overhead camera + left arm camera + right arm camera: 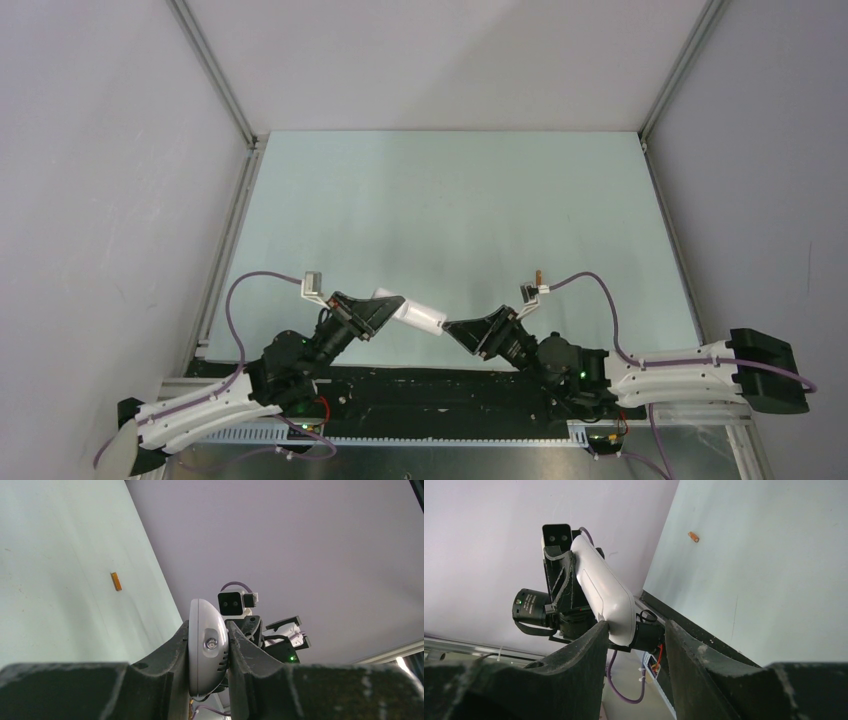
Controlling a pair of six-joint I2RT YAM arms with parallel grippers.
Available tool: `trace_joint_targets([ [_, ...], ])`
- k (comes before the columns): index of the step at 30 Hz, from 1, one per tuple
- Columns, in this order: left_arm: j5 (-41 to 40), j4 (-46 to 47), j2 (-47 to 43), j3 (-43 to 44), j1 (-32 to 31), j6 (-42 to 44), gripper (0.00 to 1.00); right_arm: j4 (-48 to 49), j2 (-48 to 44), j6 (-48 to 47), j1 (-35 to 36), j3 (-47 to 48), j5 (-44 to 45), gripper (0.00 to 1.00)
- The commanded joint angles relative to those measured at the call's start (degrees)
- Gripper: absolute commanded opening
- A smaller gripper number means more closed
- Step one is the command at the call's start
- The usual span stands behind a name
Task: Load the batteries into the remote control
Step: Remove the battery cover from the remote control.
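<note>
My left gripper [385,305] is shut on the white remote control [420,316] and holds it off the table, its free end pointing right. In the left wrist view the remote control [205,650] is clamped end-on between both fingers. My right gripper [452,330] stands open right at that free end. In the right wrist view the remote control [601,590] touches the tip of the left finger [594,635], and the other finger is apart from it. One small orange battery [539,274] lies on the table beyond the right arm; this battery [116,581] also shows in the left wrist view.
The pale green table mat [450,200] is ringed by grey walls and aluminium rails [215,65]. A black strip [430,390] runs along the near edge by the arm bases. Purple cables [600,300] loop beside each wrist.
</note>
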Motion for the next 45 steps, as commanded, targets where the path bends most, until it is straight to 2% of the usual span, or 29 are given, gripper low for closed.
trace_joint_targets([
  [1, 0.79, 3.04, 0.28, 0.87, -0.09, -0.39, 0.00, 1.89, 1.26, 0.34, -0.59, 1.20, 0.02, 0.50],
  [25, 0.97, 3.62, 0.80, 0.83, -0.10, -0.57, 0.00, 3.45, 2.34, 0.18, -1.50, 1.21, -0.46, 0.51],
  [45, 1.20, 3.68, 1.47, 0.54, -0.03, -0.54, 0.00, 4.77, 1.64, -1.40, -1.90, 1.55, -1.06, 0.58],
])
